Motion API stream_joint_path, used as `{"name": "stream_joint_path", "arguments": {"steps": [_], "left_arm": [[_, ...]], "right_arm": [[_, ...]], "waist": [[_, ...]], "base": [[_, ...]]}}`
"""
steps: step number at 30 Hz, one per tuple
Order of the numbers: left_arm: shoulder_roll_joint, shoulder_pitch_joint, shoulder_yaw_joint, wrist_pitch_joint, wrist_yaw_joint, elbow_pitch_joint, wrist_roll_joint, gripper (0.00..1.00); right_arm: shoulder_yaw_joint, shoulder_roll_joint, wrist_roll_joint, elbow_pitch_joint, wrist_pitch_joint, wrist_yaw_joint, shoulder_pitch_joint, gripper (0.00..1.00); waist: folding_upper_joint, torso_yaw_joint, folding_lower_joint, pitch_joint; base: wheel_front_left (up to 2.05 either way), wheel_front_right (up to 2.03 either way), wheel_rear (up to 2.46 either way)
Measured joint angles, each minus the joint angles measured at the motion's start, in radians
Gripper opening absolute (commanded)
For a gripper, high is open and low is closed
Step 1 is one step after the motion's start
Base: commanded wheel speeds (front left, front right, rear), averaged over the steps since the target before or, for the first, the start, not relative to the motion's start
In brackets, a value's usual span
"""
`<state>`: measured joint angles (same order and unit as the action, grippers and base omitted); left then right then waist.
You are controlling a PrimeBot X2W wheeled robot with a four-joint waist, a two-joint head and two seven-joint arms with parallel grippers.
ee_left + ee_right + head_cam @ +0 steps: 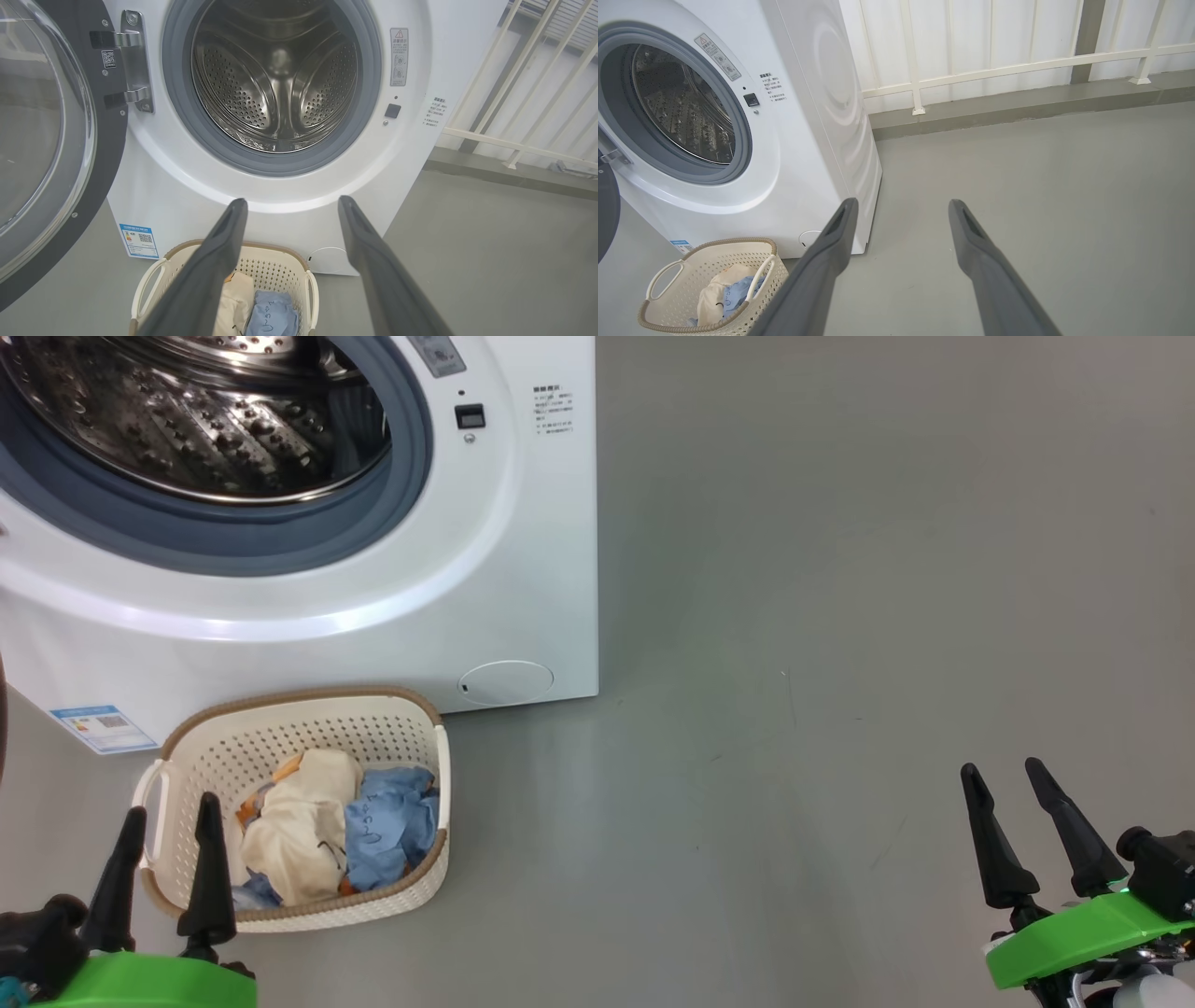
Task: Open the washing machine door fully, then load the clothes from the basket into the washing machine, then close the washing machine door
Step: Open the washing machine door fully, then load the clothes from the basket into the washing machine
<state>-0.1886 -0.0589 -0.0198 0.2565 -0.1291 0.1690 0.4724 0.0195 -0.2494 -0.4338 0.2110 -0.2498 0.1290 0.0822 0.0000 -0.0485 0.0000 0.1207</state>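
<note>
Your left gripper (173,803) has its two long dark fingers spread wide, gripping and touching nothing. The small cream perforated plastic basket (299,695) sits just ahead of and below its tips, with cream and light blue clothes (308,821) inside. Beyond the basket from that gripper is the big white front-loading washing machine (523,569), its round black-rimmed glass door (112,140) standing open off to the gripper's left. Your right gripper (1001,764) is equally wide apart and empty over the grey floor (840,616), basket well off to its left.

Drum (275,88) shiny perforated steel; basket (401,719) matt perforated plastic; clothes (308,821) soft cloth.
</note>
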Motion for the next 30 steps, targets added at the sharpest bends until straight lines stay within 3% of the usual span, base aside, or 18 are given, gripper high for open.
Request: {"name": "stream_joint_path", "arguments": {"steps": [9,30], "left_arm": [[-0.01,0.0,0.019,0.0,0.0,0.006,0.028,1.0],[-0.031,-0.006,0.015,0.0,0.0,0.009,0.043,1.0]], "right_arm": [[0.0,0.001,0.0,-0.002,0.0,0.0,0.0,1.0],[0.001,0.013,0.0,-0.008,0.0,0.0,0.002,1.0]], "waist": [[0.0,0.005,0.0,0.002],[0.0001,-0.001,0.0,0.038]], "base": [[0.2,-0.48,0.29],[0.82,-1.62,0.8]]}}
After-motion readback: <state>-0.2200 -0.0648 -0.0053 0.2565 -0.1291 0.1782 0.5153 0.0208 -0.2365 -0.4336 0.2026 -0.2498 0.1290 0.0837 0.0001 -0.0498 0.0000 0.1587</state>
